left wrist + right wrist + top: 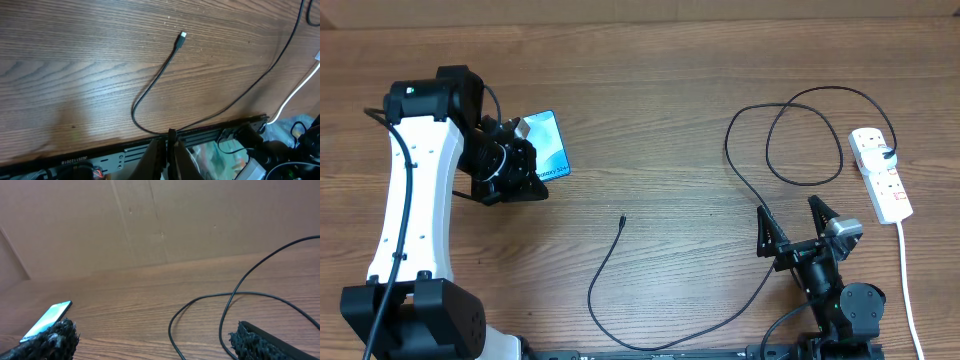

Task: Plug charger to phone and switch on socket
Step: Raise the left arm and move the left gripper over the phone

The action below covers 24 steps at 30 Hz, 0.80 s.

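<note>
The phone (548,143), blue screen up, sits tilted at the far left, and my left gripper (525,152) is shut on nothing, well above the table. The left wrist view shows no phone between my left gripper's (167,144) two fingers. The black charger cable (610,265) lies loose on the wood. Its connector tip (622,219) (182,36) is free, right of the phone. The cable loops back to a black plug in the white socket (880,175) at the far right. My right gripper (786,206) (155,345) stands open over the cable, holding nothing. The right wrist view shows the phone (47,320) far left.
The socket's white cord (905,270) (300,90) runs down to the table's front edge at the right. The charger's loops (800,140) (220,310) lie between my right gripper and the socket. A black rail (210,131) lines the table's front edge.
</note>
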Motion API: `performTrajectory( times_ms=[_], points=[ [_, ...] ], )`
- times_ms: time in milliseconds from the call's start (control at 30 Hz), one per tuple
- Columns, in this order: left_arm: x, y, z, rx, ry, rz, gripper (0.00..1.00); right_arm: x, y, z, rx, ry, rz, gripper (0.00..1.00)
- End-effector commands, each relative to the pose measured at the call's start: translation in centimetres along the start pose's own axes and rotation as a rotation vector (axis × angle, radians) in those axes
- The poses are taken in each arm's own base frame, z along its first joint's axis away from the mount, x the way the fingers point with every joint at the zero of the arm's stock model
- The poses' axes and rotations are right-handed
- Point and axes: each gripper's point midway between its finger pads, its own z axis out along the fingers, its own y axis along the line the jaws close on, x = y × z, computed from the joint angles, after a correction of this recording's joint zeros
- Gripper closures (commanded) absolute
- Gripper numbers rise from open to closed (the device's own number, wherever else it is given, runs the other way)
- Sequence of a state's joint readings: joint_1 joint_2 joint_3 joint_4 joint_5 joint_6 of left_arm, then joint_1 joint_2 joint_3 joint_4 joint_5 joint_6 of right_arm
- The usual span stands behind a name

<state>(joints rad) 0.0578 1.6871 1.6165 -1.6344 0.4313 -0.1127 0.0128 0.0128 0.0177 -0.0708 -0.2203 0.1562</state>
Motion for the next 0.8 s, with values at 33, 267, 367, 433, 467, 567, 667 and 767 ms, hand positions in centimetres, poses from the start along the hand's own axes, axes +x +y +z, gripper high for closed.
performTrajectory(
  times_ms=[33,267,367,433,467,567,667,767],
  points=[
    [0.4,-1.0,1.1,0.005,0.026,0.036,0.96,0.1,-0.4,0.0,0.016,-0.007,-0.005,0.0],
    [0.6,-1.9,3.9,-0.009,0.05,0.054,0.96,0.1,-0.4,0.0,0.015,-0.008,-0.005,0.0],
    [0.6,-2.1,4.9,-0.013,0.054,0.045,0.96,0.1,-0.4,0.0,0.015,-0.008,-0.005,0.0],
    [0.6,-2.1,5.9,-0.017,0.058,0.031,0.96,0.1,-0.4,0.0,0.015,-0.008,-0.005,0.0],
    [0.6,-2.1,6.5,-0.019,0.059,0.022,0.96,0.1,-0.4,0.0,0.016,-0.007,-0.005,0.0],
    [0.7,-2.2,8.1,-0.024,0.064,0.018,0.96,0.1,-0.4,0.0,0.015,-0.007,-0.005,0.0],
    [1.2,-2.6,11.2,-0.037,0.073,0.039,0.94,0.1,-0.4,0.0,0.015,-0.008,-0.005,0.0],
    [1.8,-2.9,12.9,-0.048,0.08,0.063,0.89,0.1,-0.4,0.0,0.015,-0.007,-0.005,0.0]
  ],
)
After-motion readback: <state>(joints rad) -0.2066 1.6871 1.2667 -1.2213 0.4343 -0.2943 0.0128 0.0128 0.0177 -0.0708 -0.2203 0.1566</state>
